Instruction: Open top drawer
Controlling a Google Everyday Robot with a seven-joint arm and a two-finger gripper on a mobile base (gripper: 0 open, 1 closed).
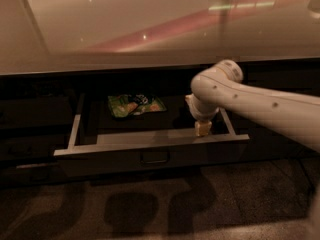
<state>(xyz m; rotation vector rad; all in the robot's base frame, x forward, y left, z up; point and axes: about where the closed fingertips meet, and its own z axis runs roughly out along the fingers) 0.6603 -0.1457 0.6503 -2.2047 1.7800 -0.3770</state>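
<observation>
Dark grey top drawer point(120, 160) is pulled out; pincer point(202, 129) is positioned at its front-right rim, grip state cannot be told.

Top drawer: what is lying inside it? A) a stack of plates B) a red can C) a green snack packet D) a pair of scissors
C: a green snack packet lies toward the back of the pulled-out top drawer; the gripper hangs at the drawer's front rim, to the right of the packet.
</observation>
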